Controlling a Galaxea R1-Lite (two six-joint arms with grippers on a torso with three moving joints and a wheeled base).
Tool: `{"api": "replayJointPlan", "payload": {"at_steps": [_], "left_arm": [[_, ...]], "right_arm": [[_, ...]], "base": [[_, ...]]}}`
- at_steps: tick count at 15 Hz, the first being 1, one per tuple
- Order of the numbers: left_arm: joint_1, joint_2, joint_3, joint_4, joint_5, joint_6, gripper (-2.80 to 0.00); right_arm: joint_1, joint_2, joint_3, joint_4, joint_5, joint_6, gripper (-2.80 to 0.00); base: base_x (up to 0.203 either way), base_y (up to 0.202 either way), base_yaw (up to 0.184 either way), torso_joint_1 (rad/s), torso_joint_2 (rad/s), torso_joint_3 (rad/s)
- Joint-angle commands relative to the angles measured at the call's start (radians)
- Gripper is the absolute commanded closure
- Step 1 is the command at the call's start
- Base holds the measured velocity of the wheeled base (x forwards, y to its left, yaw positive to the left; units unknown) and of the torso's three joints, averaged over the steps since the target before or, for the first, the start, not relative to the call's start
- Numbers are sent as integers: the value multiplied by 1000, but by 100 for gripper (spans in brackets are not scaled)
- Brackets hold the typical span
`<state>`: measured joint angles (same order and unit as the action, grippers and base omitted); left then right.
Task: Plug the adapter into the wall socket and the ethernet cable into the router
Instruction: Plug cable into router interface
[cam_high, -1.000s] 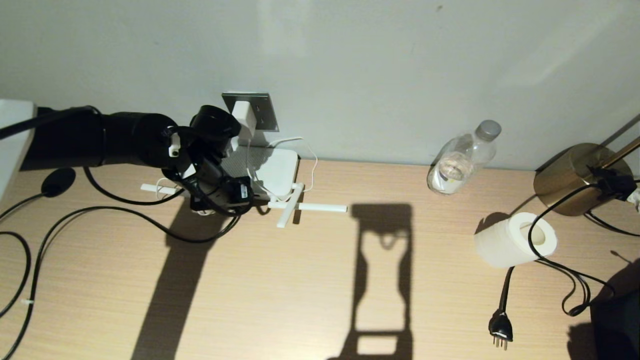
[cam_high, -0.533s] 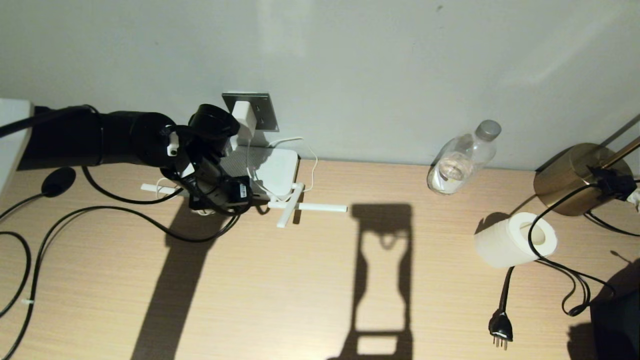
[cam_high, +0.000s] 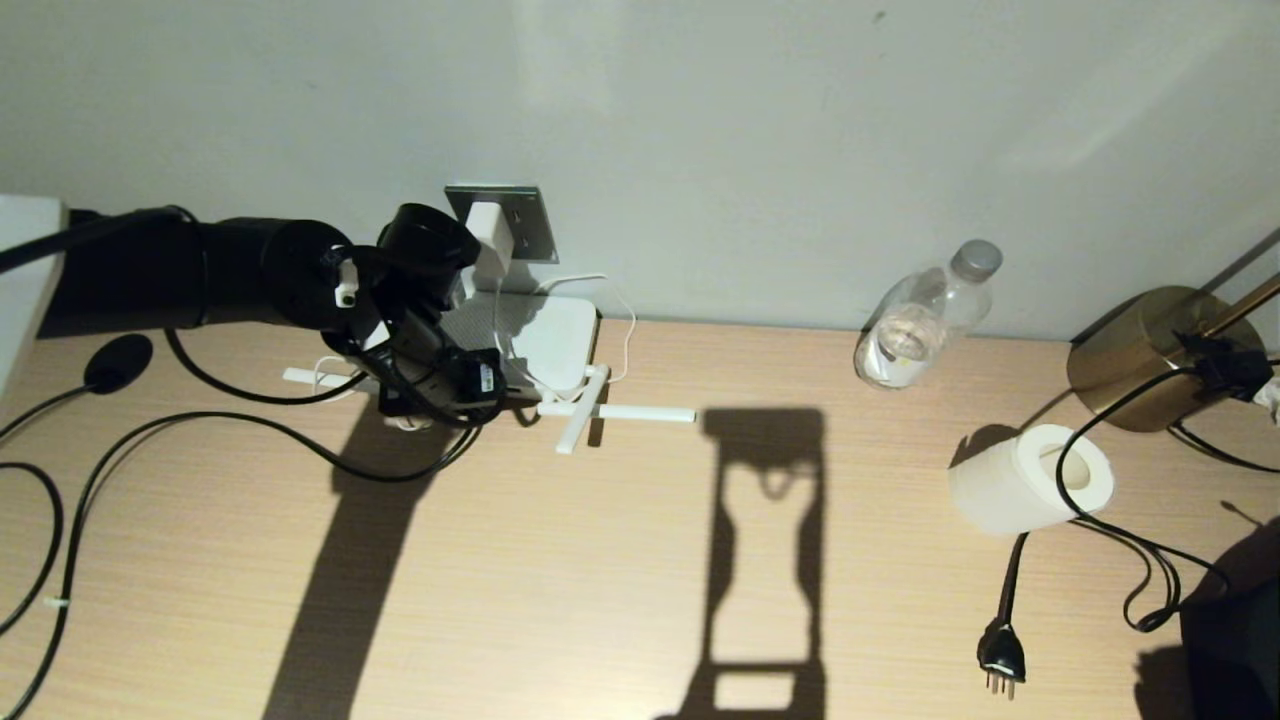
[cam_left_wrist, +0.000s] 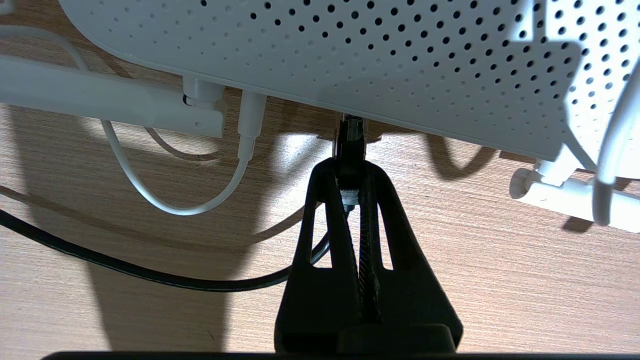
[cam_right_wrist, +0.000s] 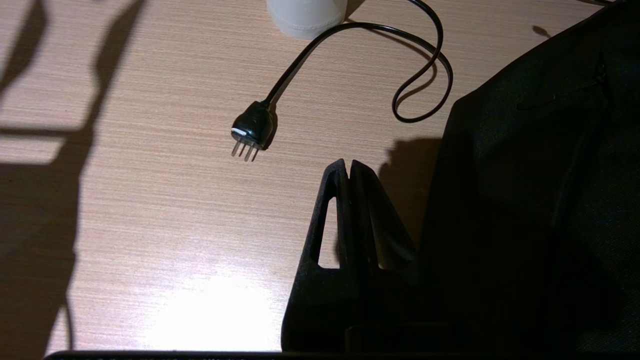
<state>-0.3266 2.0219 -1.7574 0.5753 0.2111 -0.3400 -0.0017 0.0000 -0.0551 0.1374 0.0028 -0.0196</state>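
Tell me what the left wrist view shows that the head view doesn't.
Only the left wrist view shows the left gripper shut on the thin black ethernet cable, its clip end at the perforated edge of the flat white router.

Only the head view shows the small white adapter in the brushed grey metal wall socket, plus the clear plastic bottle and white paper roll.

Both show the router, its white stick antennas and the pale wooden table.

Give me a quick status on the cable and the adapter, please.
Left gripper shut on ethernet cable, connector at router edge. Adapter in wall socket. Right gripper shut, idle.
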Motion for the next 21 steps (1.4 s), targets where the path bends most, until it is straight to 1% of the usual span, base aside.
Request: {"api": "replayJointPlan", "payload": {"at_steps": [1, 14, 21], "left_arm": [[0, 1, -2, -5, 1, -2, 0], [-5, -11, 7, 3, 3, -2, 0], [-6, -31, 43, -3, 2, -4, 0]], "right_arm": [[0, 1, 0, 1, 0, 0, 0], [0, 1, 0, 1, 0, 0, 0], [0, 0, 0, 1, 0, 0, 0]], "base": [[0, 0, 0, 0, 0, 0], [0, 0, 0, 0, 0, 0], [0, 0, 0, 0, 0, 0]]}}
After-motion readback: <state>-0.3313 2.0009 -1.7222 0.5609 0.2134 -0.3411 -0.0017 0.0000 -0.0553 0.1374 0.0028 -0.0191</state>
